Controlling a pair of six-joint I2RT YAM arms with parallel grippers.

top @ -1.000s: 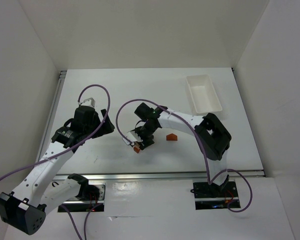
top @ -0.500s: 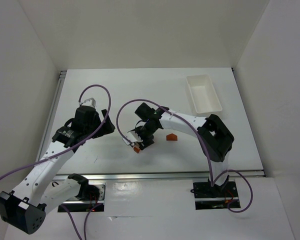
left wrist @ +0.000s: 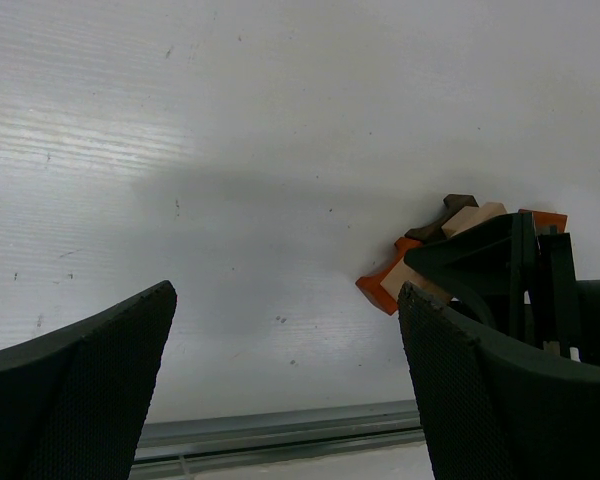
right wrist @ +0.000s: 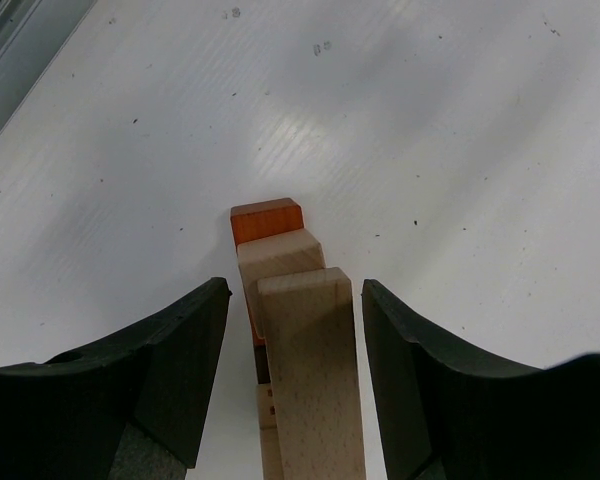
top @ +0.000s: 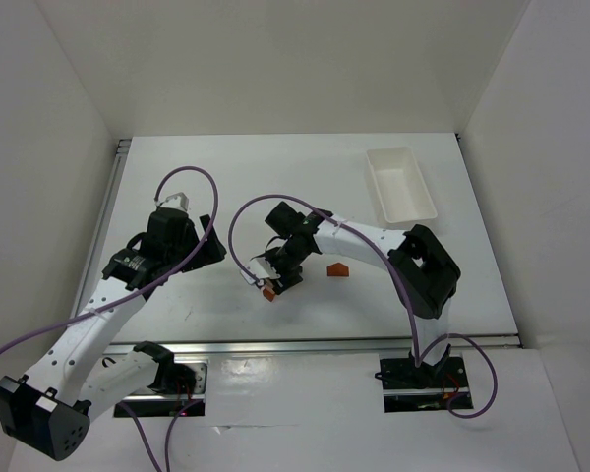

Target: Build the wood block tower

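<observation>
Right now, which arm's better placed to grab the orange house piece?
Right. The right gripper straddles the block stack, close beside the house piece; the left gripper sits farther, beyond the stack.

A white rectangular tray (top: 401,187) lies at about two o'clock on the white table (top: 226,177), its long axis running nearly twelve to six. A metal rail (top: 315,344) lines the table's six o'clock edge, another rail (top: 106,211) lines its nine o'clock edge, and plain white walls (top: 275,59) stand around it.

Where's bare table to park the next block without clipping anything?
Free: the far strip of table between the left end effector and the white tray; also the near right corner past the right arm's elbow. Crowded: centre, where the right end effector straddles the block stack, orange house piece nearby.
</observation>
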